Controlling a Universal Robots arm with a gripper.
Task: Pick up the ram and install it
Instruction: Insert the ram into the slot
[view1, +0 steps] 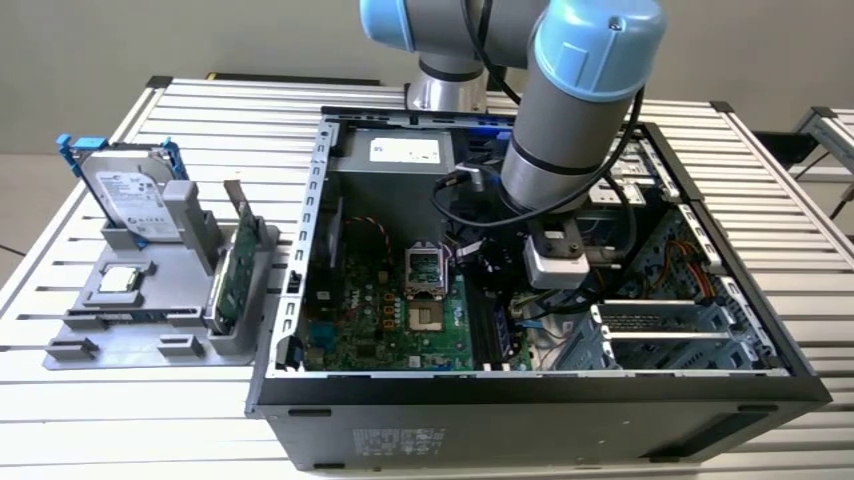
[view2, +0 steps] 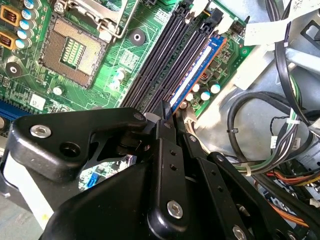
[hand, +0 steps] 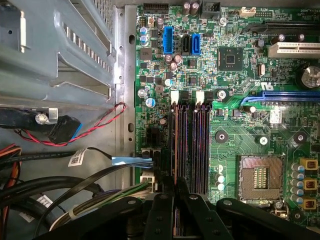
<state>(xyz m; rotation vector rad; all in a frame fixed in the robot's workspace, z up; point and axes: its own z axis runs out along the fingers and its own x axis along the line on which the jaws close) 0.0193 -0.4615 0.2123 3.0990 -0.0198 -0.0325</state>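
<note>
Ram: one thin stick (view2: 192, 75), standing on edge in the outermost memory slot, running straight between the fingertips.
Gripper: one (view2: 166, 112); its two black fingers (view2: 161, 150) are pinched together on about the middle of the ram.
Memory slots: four (hand: 199, 145), side by side, directly ahead of the gripper in both wrist views.
CPU socket: one (hand: 261, 176), bare, just beside the slots.
Arm: one (view1: 574, 120), reaching steeply down into the open computer case (view1: 534, 395), wrist nearly vertical over the motherboard (view1: 380, 315).
Exterior view adds: a grey tray (view1: 120, 300) well away from the gripper, outside the case, holding one hard drive (view1: 134, 195) and one green circuit card (view1: 234, 275).
First wrist view adds: bundled cables (hand: 75, 195) beside the slots.
</note>
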